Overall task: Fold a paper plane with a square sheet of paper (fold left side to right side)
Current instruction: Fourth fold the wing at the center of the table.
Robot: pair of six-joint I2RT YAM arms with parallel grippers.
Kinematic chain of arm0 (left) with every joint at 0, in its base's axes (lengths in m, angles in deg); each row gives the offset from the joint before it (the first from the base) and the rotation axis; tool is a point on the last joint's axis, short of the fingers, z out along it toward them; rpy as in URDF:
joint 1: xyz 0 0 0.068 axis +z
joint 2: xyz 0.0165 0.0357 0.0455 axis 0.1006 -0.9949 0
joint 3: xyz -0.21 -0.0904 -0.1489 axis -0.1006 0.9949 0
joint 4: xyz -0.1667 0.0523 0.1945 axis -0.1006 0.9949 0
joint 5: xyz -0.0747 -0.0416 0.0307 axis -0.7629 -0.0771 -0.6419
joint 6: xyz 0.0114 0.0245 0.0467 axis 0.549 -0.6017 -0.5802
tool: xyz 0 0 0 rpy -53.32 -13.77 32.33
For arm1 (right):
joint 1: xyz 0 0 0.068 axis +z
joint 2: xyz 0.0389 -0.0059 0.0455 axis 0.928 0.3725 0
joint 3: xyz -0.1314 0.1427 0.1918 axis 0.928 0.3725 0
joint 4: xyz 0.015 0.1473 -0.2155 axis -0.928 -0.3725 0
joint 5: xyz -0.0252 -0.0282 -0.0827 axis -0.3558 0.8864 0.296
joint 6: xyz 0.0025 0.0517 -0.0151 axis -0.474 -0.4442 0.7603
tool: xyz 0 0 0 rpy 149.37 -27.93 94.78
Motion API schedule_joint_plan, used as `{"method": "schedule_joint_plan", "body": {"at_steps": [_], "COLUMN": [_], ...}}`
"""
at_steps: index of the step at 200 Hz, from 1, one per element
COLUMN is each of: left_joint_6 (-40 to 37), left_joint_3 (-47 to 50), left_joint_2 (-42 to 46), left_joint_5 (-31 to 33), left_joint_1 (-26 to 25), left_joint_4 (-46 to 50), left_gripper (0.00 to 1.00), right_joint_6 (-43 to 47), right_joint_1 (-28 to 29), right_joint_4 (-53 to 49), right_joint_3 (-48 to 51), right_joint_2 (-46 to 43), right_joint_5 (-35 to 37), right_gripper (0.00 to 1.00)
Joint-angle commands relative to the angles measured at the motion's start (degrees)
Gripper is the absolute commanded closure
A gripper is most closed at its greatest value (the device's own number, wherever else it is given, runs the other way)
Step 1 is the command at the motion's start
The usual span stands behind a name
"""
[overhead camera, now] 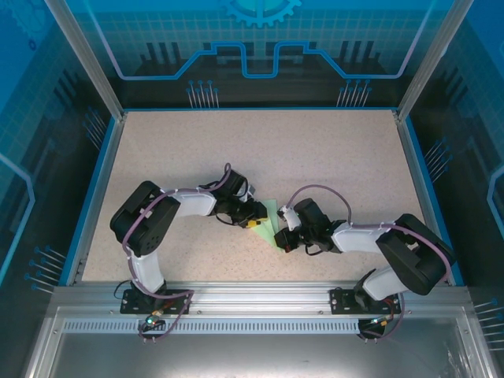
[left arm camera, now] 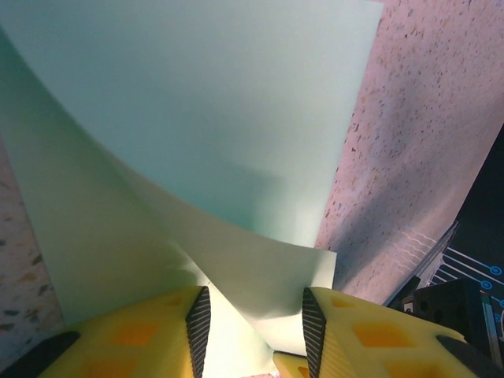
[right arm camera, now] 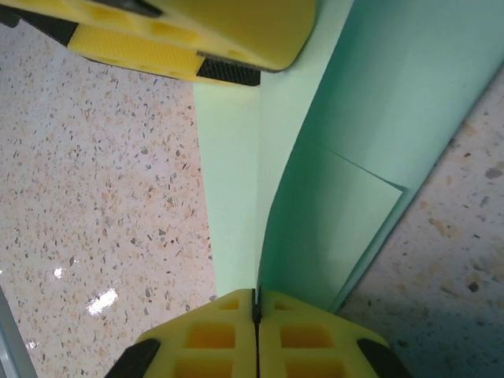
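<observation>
On the speckled worktop (overhead camera: 236, 157), near its front middle, lies the square sheet of paper (overhead camera: 270, 221), partly folded and curling upward. The right end effector (right arm camera: 257, 309) pinches its edge tight. The left end effector (left arm camera: 252, 327) stands part-open astride a flap, seemingly unclamped.

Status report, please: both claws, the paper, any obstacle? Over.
Left claw open, paper flap between its fingers. Right claw shut on paper edge; paper curled up off table. No obstacle seen.

Black-white arms (overhead camera: 157, 216), lilac cables (overhead camera: 319, 189), yellow jaws
</observation>
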Motion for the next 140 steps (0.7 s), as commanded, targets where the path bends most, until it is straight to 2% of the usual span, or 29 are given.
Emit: {"method": "schedule_joint_plan", "body": {"at_steps": [1, 30, 84, 117, 140], "left_joint_6": [-1.7, -2.2, -2.4, -2.5, -2.5], "left_joint_3": [-1.4, -1.8, -1.7, -1.5, -1.4], "left_joint_2": [-1.4, -2.0, -2.0, -1.6, -1.4], "left_joint_5": [0.2, 0.4, 0.5, 0.5, 0.6], "left_joint_1": [-0.3, -0.3, -0.3, -0.3, -0.3], "left_joint_4": [2.1, 2.9, 2.9, 2.9, 2.8], "left_gripper": [0.61, 0.61, 0.61, 0.61, 0.61], "right_joint_6": [-0.2, 0.0, -3.4, -5.9, -7.2], "right_joint_1": [-1.0, -2.2, -9.0, -11.9, -12.5], "right_joint_4": [0.0, -0.6, 0.4, 0.6, 2.2], "right_joint_3": [0.5, 0.4, -0.5, -4.0, -5.6], "right_joint_2": [0.0, -2.0, -5.1, 0.4, 4.9], "right_joint_5": [-2.0, -3.4, -10.8, -16.8, -18.8], "right_gripper": [0.88, 0.8, 0.51, 0.48, 0.52]}}
